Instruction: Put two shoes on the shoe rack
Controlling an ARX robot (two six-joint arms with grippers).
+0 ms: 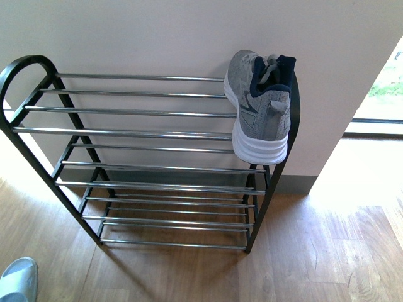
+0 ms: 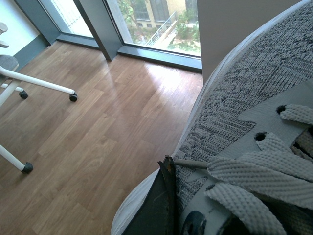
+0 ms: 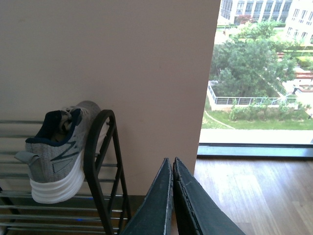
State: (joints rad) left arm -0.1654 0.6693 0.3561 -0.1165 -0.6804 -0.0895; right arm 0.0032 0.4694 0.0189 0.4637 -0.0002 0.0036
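A wooden floor (image 1: 315, 251) is meeting a pale wall (image 1: 157, 31). The right gripper (image 3: 171, 161) is hanging empty, jaws pressed together. The left gripper (image 2: 167, 169) is clamping a knit sneaker (image 2: 244, 98), with only one finger (image 2: 159, 205) showing. At the front view's upper right, a grey sneaker (image 1: 261, 107) is sitting on the shoe rack (image 1: 145, 132), on the top tier, with its heel overhanging. A pale blue slide (image 1: 17, 277) is lying at the lower left.

Edges crop the pale slide (image 1: 17, 279).
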